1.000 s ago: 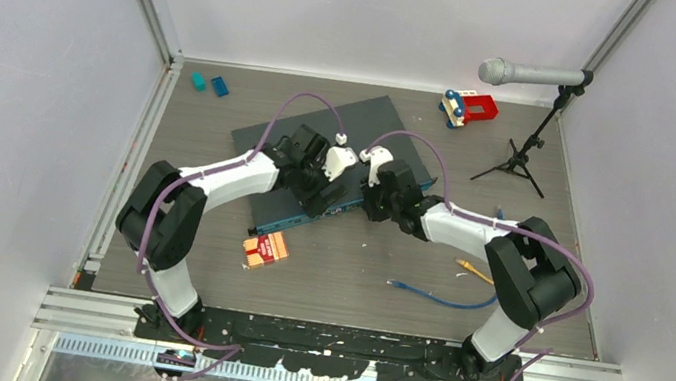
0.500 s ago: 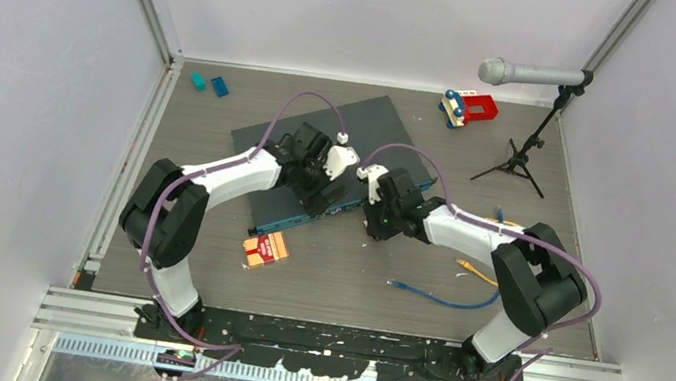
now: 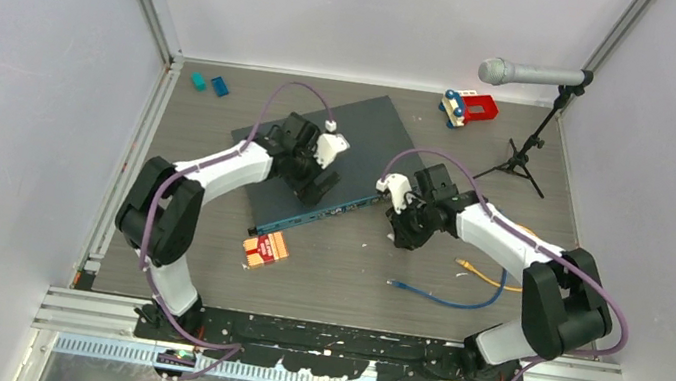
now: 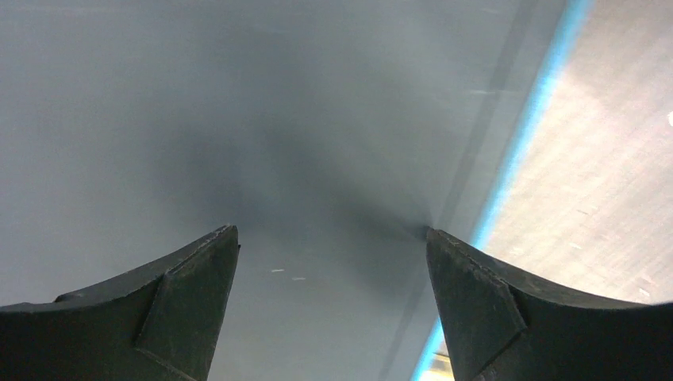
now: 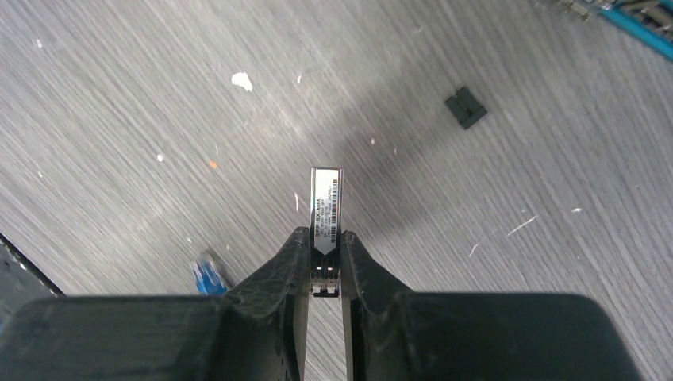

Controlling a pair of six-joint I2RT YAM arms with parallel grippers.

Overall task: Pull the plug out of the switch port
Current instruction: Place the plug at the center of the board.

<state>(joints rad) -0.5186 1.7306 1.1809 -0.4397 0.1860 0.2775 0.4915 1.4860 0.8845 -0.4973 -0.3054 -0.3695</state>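
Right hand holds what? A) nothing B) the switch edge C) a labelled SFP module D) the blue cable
C: the right wrist view shows the right hand shut on the SFP module, held over the table, away from the switch.

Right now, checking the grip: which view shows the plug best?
The right wrist view: the plug is pinched between the fingers of the right gripper, label facing the camera. The top external view hides it under that gripper; the left wrist view shows only the switch.
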